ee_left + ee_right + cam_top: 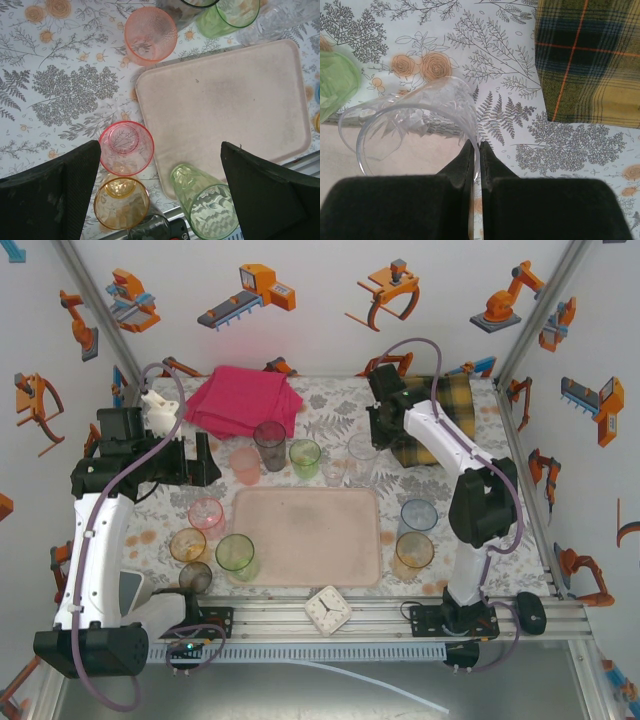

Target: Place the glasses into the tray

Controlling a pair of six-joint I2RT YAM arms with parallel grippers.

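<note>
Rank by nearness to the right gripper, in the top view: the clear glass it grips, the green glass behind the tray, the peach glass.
1. Clear glass, pinched by the right gripper.
2. Green glass, to its left.
3. Peach glass, farthest left.

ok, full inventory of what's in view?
tray: 1, pale pink, table centre
pink glass: 1, pink, left of tray
amber glasses: 2, amber, left of tray; right of tray
green glasses: 2, green, tray's near-left corner; behind tray
smoky glasses: 2, grey, near-left; behind tray
peach glass: 1, peach, behind tray
blue glass: 1, blue, right of tray
small clear glass: 1, clear, behind tray
large clear glass: 1, clear, behind tray
folded cloth: 1, magenta, back left
plaid cloth: 1, yellow-dark, back right
clock: 1, white, near rail
white object: 1, white, back left
black object: 1, black, near-right rail
left gripper: 1, black, open, over left-hand glasses
right gripper: 1, black, shut on large clear glass
</note>
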